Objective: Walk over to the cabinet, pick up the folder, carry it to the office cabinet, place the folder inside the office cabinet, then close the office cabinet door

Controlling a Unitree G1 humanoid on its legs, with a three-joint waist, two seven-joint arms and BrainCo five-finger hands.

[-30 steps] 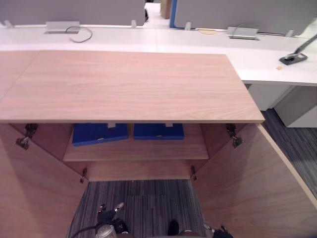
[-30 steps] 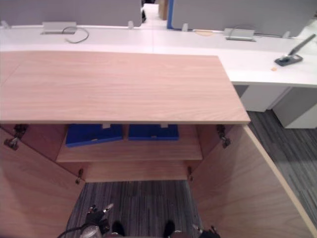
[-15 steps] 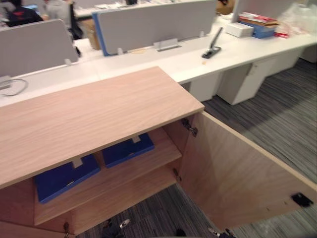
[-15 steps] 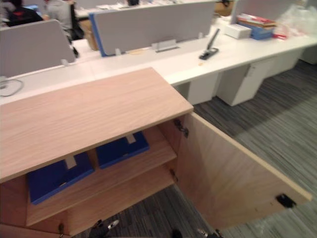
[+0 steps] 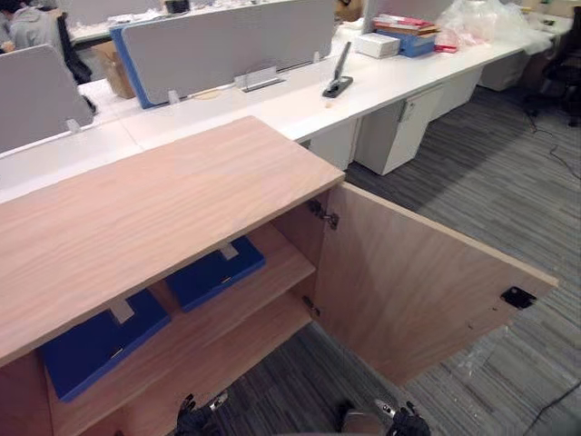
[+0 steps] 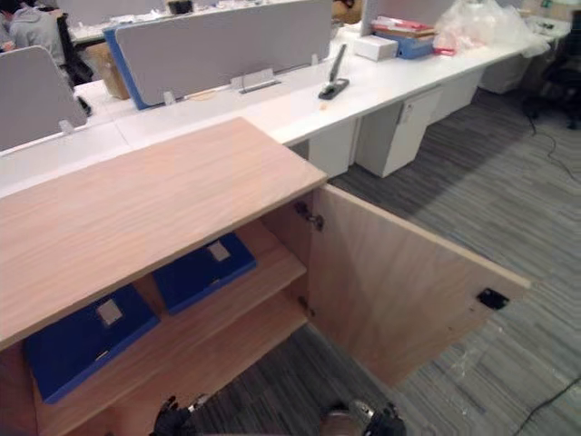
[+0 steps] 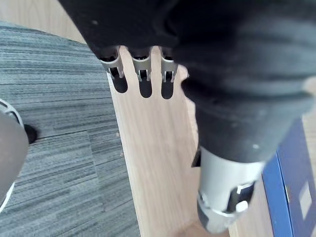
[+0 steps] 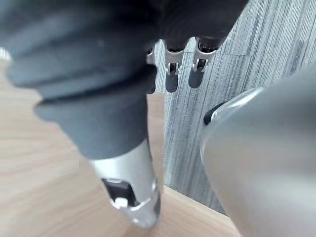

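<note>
Two blue folders (image 6: 201, 271) shelved; wrist view shows left hand (image 7: 237, 74) near one.

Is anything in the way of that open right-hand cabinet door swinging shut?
Nothing visible. The door stands wide open over the carpet, and both blue folders lie on the shelf inside the cabinet.

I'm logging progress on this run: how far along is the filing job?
Done, it seems: blue folders lie on the shelf inside the cabinet; which one was carried here I cannot tell. In hand: nothing, as the left robot hand and right robot hand hang open and empty. Left: the door stands wide open and needs closing.
</note>
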